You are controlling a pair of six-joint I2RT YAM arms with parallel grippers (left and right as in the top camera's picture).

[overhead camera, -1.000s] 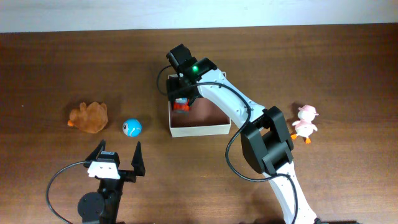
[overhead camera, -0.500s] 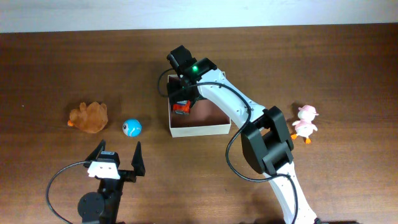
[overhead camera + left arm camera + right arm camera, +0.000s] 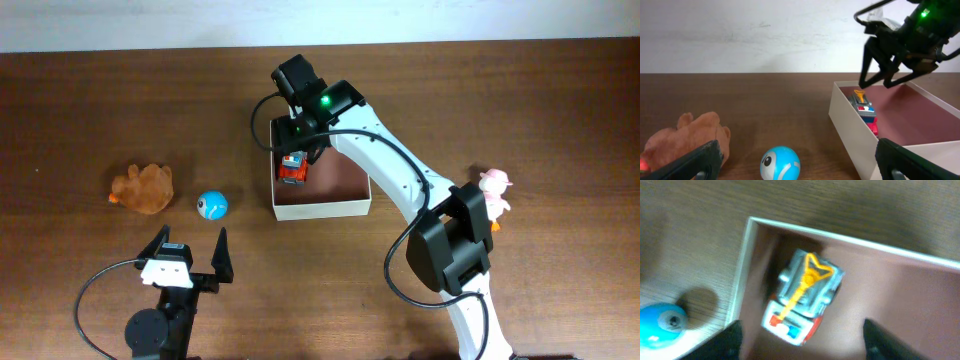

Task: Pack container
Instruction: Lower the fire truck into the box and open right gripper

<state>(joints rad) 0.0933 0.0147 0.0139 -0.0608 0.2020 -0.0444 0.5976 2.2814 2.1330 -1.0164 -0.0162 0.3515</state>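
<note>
Toy truck (image 3: 292, 169) now released, lying in container (image 3: 322, 208) by its left wall, right hand (image 3: 876, 84) risen seemingly clear above it, spread and empty, left hand (image 3: 190, 245) wide open, holding nothing.

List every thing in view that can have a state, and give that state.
container, lidless, holds the toy truck
toy truck, upright inside the container, ungripped
blue ball, loose on the table
brown plush, loose on the table
pink duck, loose on the table
left gripper, fingers open, empty
right gripper, fingers open above the toy truck

brown plush (image 3: 142, 188), blue ball (image 3: 212, 205), pink duck (image 3: 492, 195)
</note>
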